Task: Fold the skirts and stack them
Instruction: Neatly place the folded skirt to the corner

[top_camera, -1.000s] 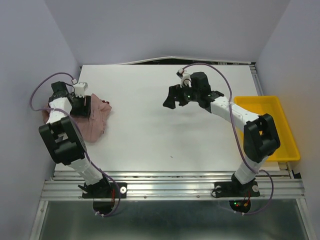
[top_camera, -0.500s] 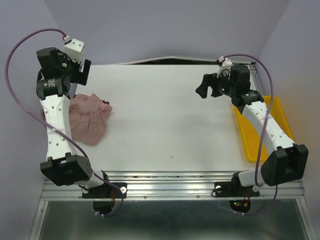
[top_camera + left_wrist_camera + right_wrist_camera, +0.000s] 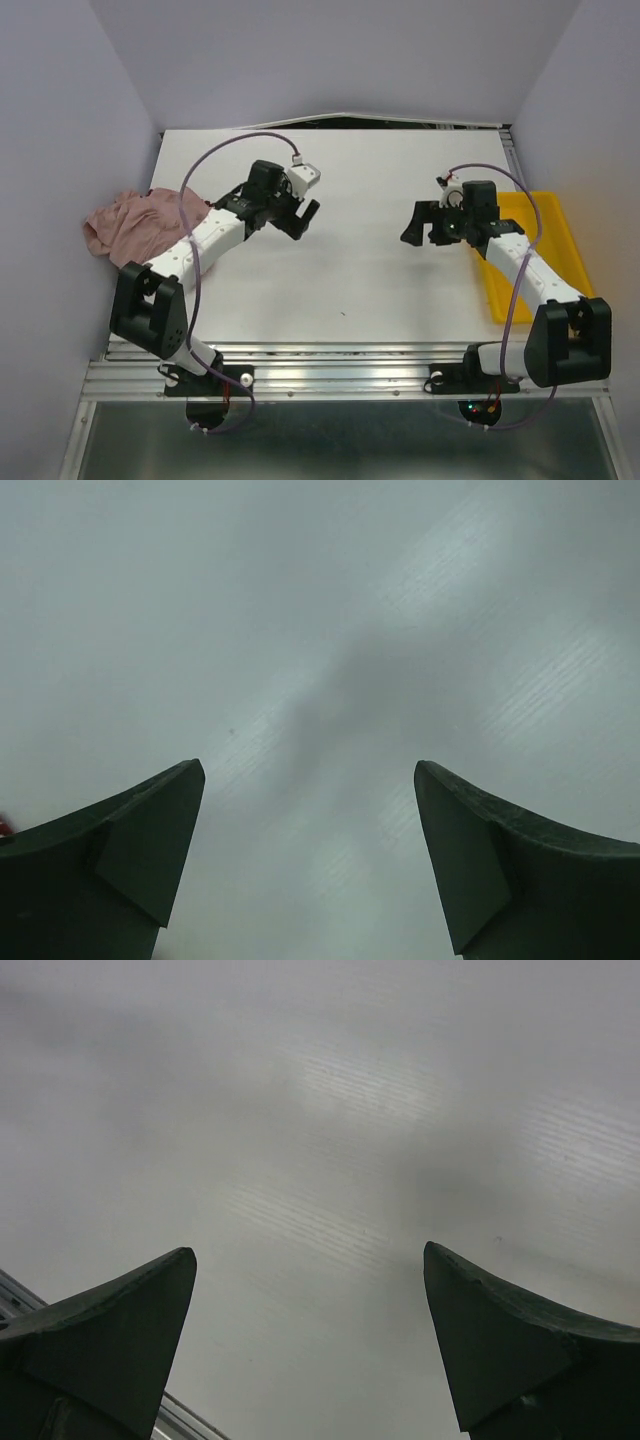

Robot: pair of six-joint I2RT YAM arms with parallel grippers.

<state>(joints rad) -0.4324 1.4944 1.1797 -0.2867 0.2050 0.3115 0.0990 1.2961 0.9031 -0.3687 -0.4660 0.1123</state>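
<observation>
The flat white bench point(image 3: 350, 270) fills the middle of the top view. At its left edge lies the dusty pink gathered cloth skirt point(image 3: 130, 225), bunched in a crumpled heap (not folded) and apart from both hands. At the right edge of the frame sits the yellow plastic tray point(image 3: 560, 225), partly covered by the right arm point(image 3: 525, 265). The left hand point(image 3: 303, 218) hangs over bare bench left of centre, spread wide and holding nothing; its wrist view shows only white surface between the dark fingers point(image 3: 130, 860). The right hand point(image 3: 413, 225), right of centre near the tray, is equally wide and holds nothing.
</observation>
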